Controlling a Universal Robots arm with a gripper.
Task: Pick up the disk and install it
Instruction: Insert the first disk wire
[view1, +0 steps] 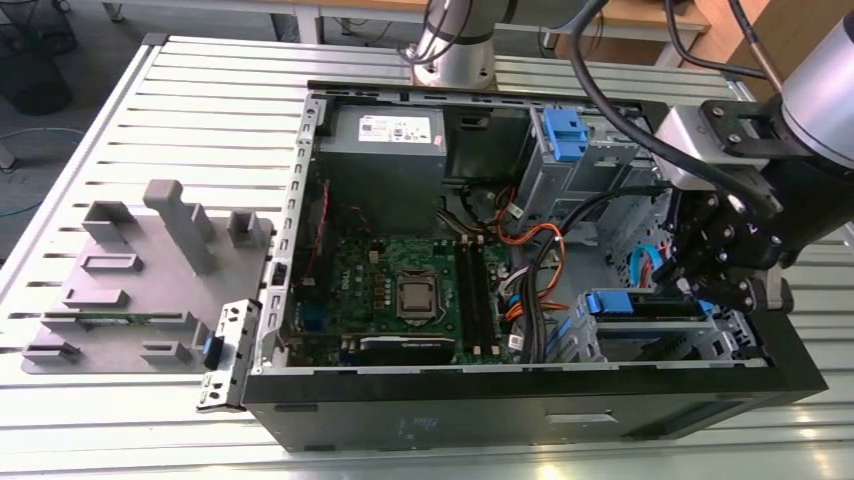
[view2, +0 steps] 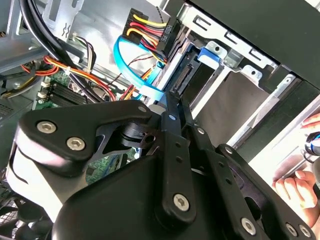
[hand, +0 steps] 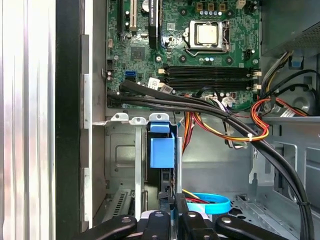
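One disk (hand: 165, 187) stands on edge in the drive bay at the front corner of the open computer case (view1: 534, 415), its dark edge and blue bracket tab (hand: 162, 150) visible in the first wrist view between thin metal bay rails (hand: 138, 165). In the exterior view the same blue tab (view1: 611, 302) sits atop the bay, with the gripper (view1: 714, 285) at the disk's other end, at the exterior view's right. The gripper's black fingers (hand: 172, 220) are drawn close together around the disk's upper edge in the first wrist view, seemingly pinching it. In the second wrist view the disk's connector end (view2: 181, 80) lies beside a blue flat cable (view2: 137, 75) and a bundle of red, yellow and black wires (view2: 145, 30). The motherboard (view1: 400, 290) fills the case floor, with a grey power supply box (view1: 387, 135) behind it and a second blue-tabbed cage (view1: 567, 135) nearby. A grey fixture (view1: 134, 270) rests on the slatted metal desk (view1: 200, 120) to the exterior view's left. A person's hand (view2: 297, 185) shows beside the case in the second wrist view.
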